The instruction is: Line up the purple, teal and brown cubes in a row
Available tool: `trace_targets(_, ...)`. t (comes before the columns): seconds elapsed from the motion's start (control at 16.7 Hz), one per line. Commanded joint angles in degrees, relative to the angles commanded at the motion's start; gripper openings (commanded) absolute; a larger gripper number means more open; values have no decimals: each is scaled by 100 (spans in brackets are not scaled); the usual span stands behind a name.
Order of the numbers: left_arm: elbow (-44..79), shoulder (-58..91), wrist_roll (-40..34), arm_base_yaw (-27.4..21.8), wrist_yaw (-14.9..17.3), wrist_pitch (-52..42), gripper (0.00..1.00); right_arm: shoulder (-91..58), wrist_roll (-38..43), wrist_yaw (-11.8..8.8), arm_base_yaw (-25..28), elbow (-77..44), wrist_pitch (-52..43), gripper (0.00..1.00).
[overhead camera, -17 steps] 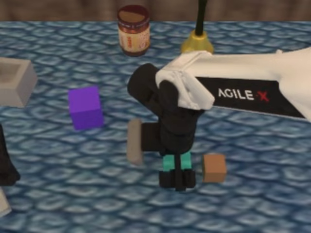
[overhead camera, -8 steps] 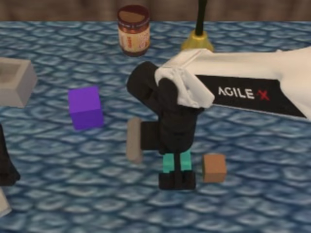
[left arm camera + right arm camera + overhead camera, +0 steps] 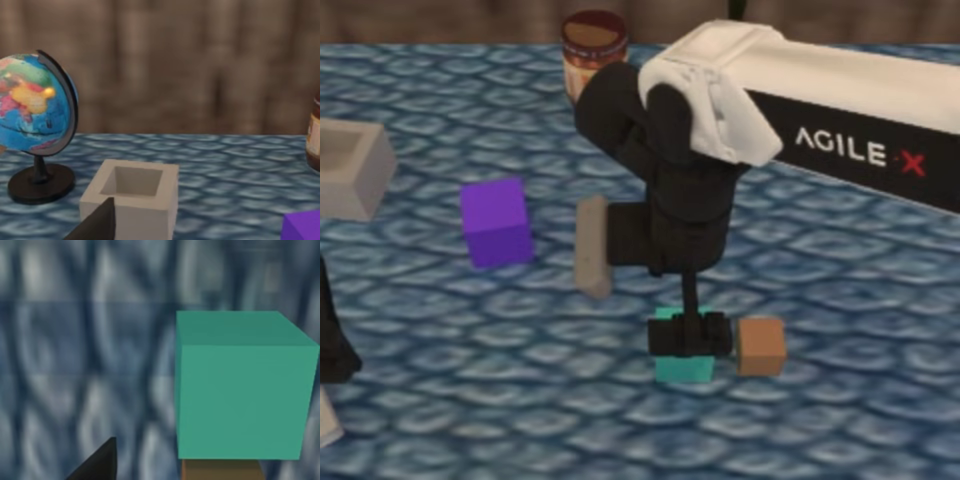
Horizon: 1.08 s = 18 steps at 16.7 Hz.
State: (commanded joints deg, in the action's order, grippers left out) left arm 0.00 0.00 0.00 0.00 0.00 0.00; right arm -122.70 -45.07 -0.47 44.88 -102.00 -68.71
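On the tabletop [image 3: 880, 420], by item:
Right claw [image 3: 688, 335]: hangs over the teal cube, at the front centre; how far its fingers stand apart cannot be told, and no grip on the cube can be confirmed.
Teal cube [image 3: 682, 368]: rests on the blue patterned surface, just left of the brown cube; in the right wrist view it [image 3: 245, 390] shows clear of the finger tip [image 3: 97, 465].
Brown cube [image 3: 761, 346]: just beside the teal one, to its right.
Purple cube [image 3: 496, 221]: well apart, toward the left.
Left claw [image 3: 332, 350]: parked at the left edge; finger spread cannot be told.
Grey box [image 3: 132, 197]: far left, near a globe [image 3: 35, 107].
Jar [image 3: 588, 40]: at the back.
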Motion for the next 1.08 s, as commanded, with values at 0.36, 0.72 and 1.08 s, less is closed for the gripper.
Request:
trace_targets(0.36,174,170,-52,-33,6,-116,100,149,62,-19,-114,136,140,100)
trace_targets(0.72,2104,2118,-543,-305,9,-1361,100,2074,705,-173,-935,1592,1375,100)
trace_targets(1.08,5289,6036,-1264,-722,-12,-3482,100,5596,1914,-305,-2232,4366,3238,100)
